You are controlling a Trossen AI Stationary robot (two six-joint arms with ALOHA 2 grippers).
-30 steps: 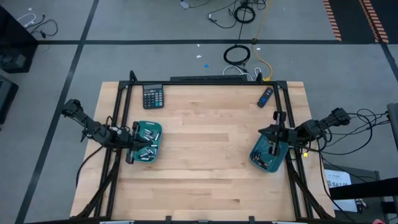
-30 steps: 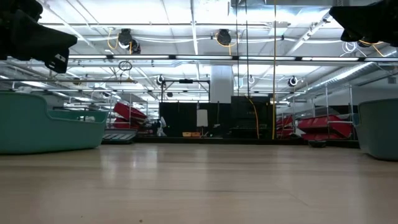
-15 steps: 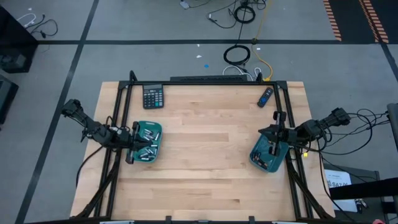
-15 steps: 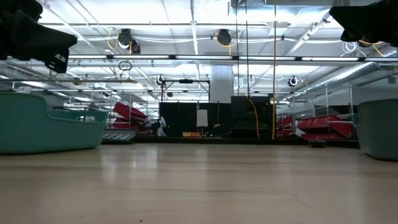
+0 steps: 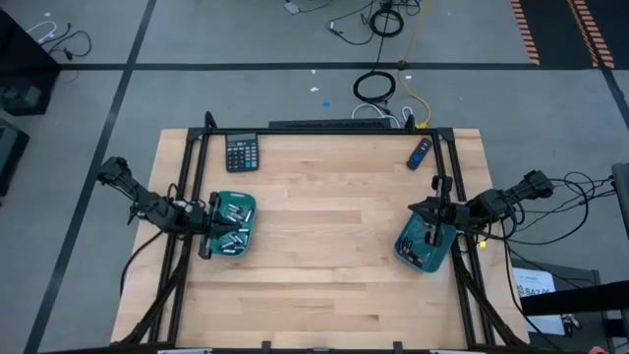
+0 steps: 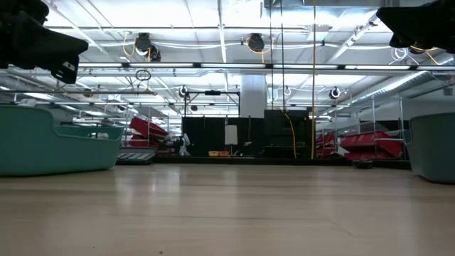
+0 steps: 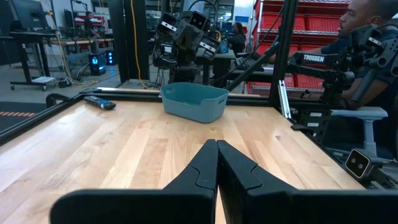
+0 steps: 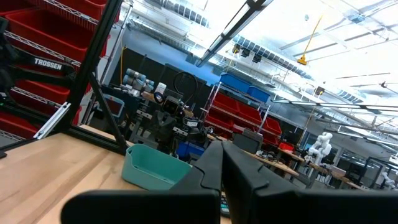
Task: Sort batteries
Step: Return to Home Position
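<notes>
Several small silvery batteries (image 5: pixel 232 230) lie loose in the teal tray (image 5: pixel 246 208) at the table's left. A second teal tray (image 5: pixel 409 250) stands at the right edge, also seen in the left wrist view (image 7: pixel 194 101). My left gripper (image 5: pixel 218 222) hangs shut and level over the left tray's outer rim, its fingertips together (image 7: pixel 216 147). My right gripper (image 5: pixel 414 207) is shut too (image 8: pixel 222 147), held above the right tray's far end and tipped slightly up. Neither holds anything.
A black calculator (image 5: pixel 242 152) lies at the far left of the table and a dark blue remote-like stick (image 5: pixel 420 152) at the far right. Black frame posts (image 5: pixel 438 187) run along both sides. Bare wood (image 5: pixel 324 226) lies between the trays. A person (image 7: pixel 367 31) sits beyond the table's near right corner.
</notes>
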